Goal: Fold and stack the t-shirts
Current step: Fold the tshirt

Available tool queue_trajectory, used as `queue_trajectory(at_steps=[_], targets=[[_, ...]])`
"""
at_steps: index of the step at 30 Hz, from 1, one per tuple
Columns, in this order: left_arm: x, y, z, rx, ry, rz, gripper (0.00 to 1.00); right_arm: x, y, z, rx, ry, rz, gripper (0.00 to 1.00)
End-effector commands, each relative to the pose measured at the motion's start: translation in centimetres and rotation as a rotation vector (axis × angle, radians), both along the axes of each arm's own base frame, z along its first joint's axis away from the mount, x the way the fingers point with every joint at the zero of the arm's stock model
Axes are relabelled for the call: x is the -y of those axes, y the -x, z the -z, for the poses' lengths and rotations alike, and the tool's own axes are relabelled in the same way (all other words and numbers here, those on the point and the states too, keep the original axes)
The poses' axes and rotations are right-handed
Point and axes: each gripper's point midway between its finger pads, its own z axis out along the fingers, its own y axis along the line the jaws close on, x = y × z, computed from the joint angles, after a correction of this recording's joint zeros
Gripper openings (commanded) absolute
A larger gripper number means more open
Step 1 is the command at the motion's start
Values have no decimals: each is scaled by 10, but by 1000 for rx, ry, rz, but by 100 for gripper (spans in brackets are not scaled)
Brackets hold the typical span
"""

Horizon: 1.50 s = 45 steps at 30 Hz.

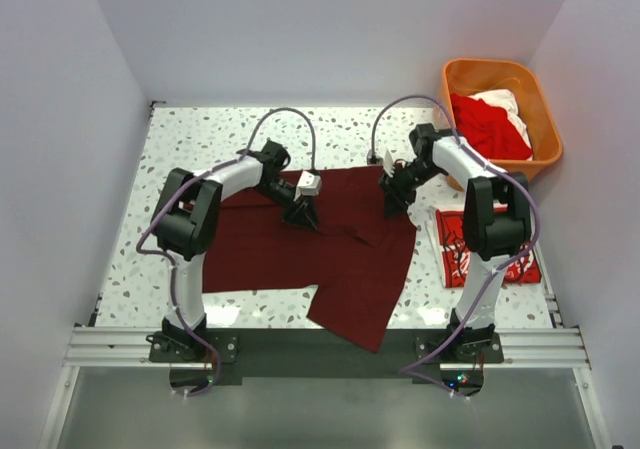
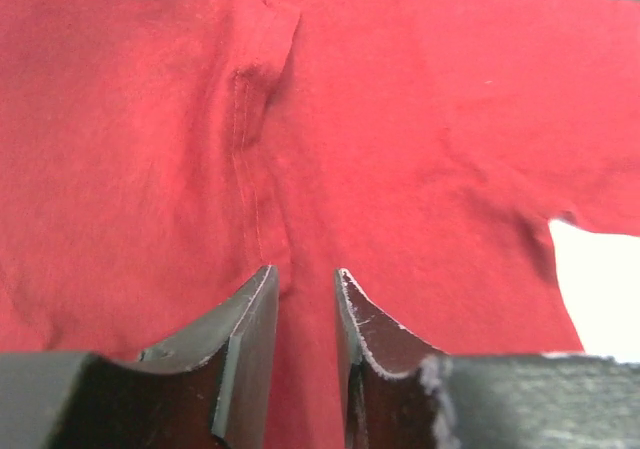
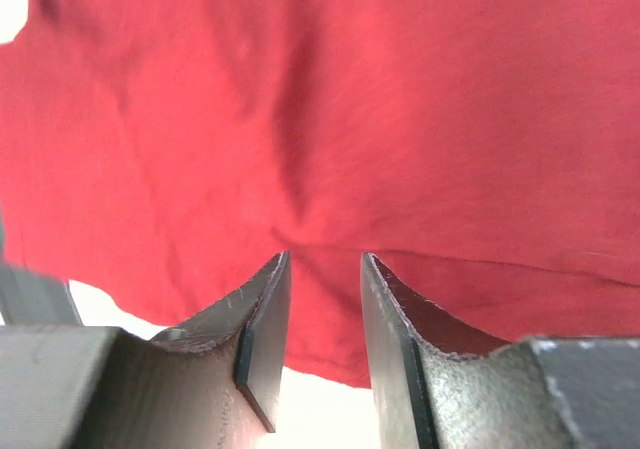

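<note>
A dark maroon t-shirt (image 1: 330,259) lies spread across the middle of the table, with one corner hanging over the near edge. My left gripper (image 1: 303,215) is just over its upper middle. In the left wrist view the jaws (image 2: 305,274) stand close together with a ridge of the cloth (image 2: 400,119) between them. My right gripper (image 1: 392,205) is at the shirt's upper right edge. In the right wrist view its jaws (image 3: 325,259) are part open over the cloth (image 3: 400,99) near the hem. A folded red Coca-Cola shirt (image 1: 450,249) lies at the right, partly under the right arm.
An orange basket (image 1: 447,79) stands at the back right and holds a red shirt (image 1: 490,129) and a white one (image 1: 505,101). Grey walls close in the left, right and back sides. A metal rail (image 1: 320,347) runs along the near edge.
</note>
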Motion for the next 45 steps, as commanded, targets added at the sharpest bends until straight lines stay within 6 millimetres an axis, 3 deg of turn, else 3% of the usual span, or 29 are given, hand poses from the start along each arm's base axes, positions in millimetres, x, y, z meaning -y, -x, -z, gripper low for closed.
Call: queue_trajectory(at_steps=[1,3,5,7,8,11,12,18,22,28,37,40,45], targets=[[-16,-7,-48,-16,91,-32,32,-18,-34,-23,10,-69,172,37],[-31,-27,-53,-27,96,-121,32,-21,-46,-25,18,-44,224,36],[-38,-43,-64,-33,100,-208,32,-26,-45,-23,4,-25,222,35],[-41,-48,-61,-16,62,-258,32,-31,-41,-26,-8,-24,209,31],[-39,-48,-72,4,65,-282,32,-33,-38,-27,-10,-19,201,30],[-24,-44,-68,174,56,-235,33,-39,-28,-18,-27,7,183,29],[-14,-31,-60,207,46,-184,33,-43,-24,-14,-41,15,172,29],[6,-15,-36,461,50,-6,36,-51,-9,3,-99,63,155,29],[11,0,-12,469,12,121,38,-48,1,19,-150,111,150,29],[15,6,9,497,-26,218,39,-40,3,40,-196,183,181,29],[20,-7,24,509,-66,229,40,-34,4,50,-203,224,192,28],[20,-8,25,503,-74,239,35,-33,4,51,-201,228,191,28],[20,-6,22,505,-67,258,13,-30,4,53,-199,242,189,28]])
